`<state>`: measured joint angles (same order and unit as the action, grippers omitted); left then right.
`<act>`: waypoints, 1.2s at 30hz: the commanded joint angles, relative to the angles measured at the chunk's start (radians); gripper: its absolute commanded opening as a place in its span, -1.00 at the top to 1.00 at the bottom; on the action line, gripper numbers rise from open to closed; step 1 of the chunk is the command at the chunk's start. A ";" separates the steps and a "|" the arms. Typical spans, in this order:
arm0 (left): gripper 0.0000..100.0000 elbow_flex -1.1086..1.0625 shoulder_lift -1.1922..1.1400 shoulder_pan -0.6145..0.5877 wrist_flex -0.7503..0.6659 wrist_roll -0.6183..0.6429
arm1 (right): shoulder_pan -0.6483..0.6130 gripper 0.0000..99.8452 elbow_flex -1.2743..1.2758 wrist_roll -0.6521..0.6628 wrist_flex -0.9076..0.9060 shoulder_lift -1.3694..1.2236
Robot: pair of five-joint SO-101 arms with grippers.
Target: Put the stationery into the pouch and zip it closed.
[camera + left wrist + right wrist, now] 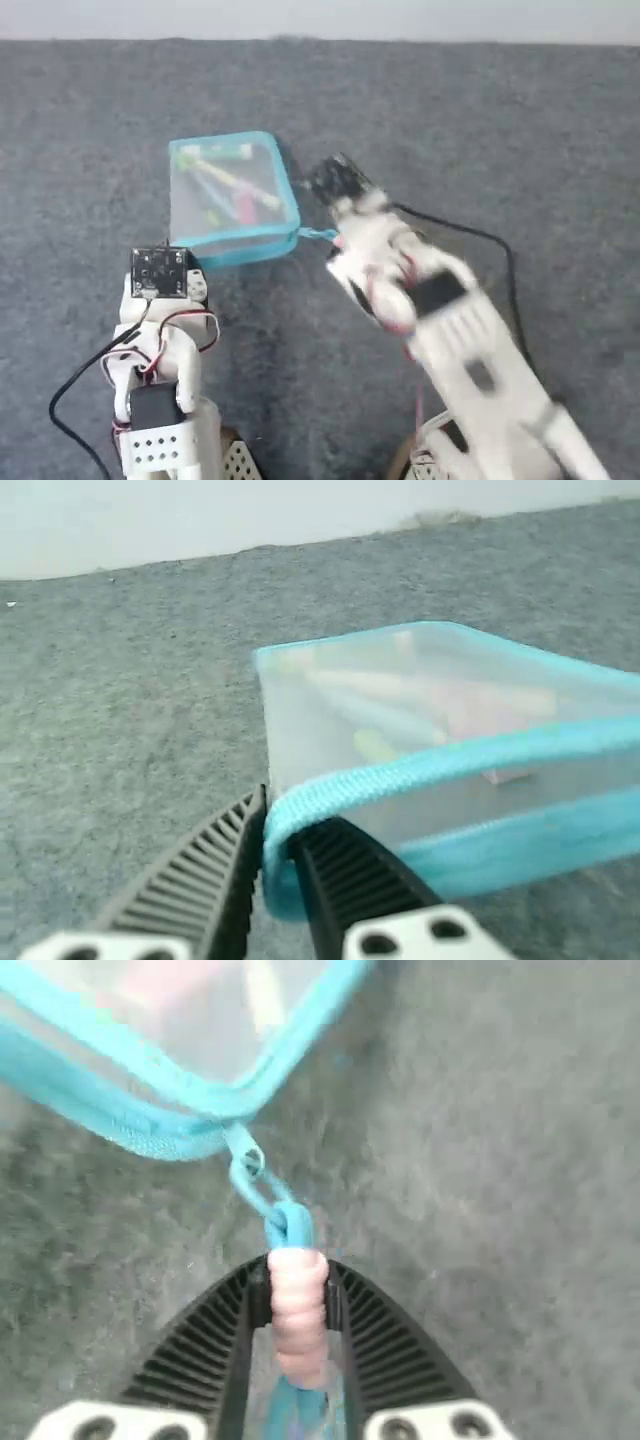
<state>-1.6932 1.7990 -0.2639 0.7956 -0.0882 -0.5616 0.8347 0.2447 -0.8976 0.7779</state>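
A grey, felt-like mat [520, 110] covers the table from the near edge to the far one and across from left to right, its nap faintly mottled. Along the far side a plain pale wall [320, 18] meets it in a straight line. The light is soft and even.

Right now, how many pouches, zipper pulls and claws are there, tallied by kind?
pouch: 1
zipper pull: 1
claws: 2 (left claw, right claw)
Total: 4
The stationery inside is too blurred to count.
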 commanded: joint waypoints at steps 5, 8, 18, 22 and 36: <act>0.97 0.008 0.018 0.272 0.069 -0.117 | -0.058 0.98 0.046 0.009 -0.127 0.429; 0.97 0.021 0.020 0.247 0.078 -0.114 | -0.093 0.98 0.046 0.057 -0.140 0.372; 0.97 0.012 0.018 0.241 0.107 -0.164 | -0.136 0.98 -0.005 0.109 -0.136 0.031; 0.97 0.016 0.020 0.186 0.104 -0.118 | -0.137 0.88 -0.078 0.103 -0.231 -0.010; 0.97 0.018 0.020 0.178 0.080 -0.112 | -0.222 0.43 -0.333 0.130 -0.541 -0.027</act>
<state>-1.6916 1.7990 -0.0767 0.8984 -0.2140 -0.8086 0.5462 0.3414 -1.4653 0.7641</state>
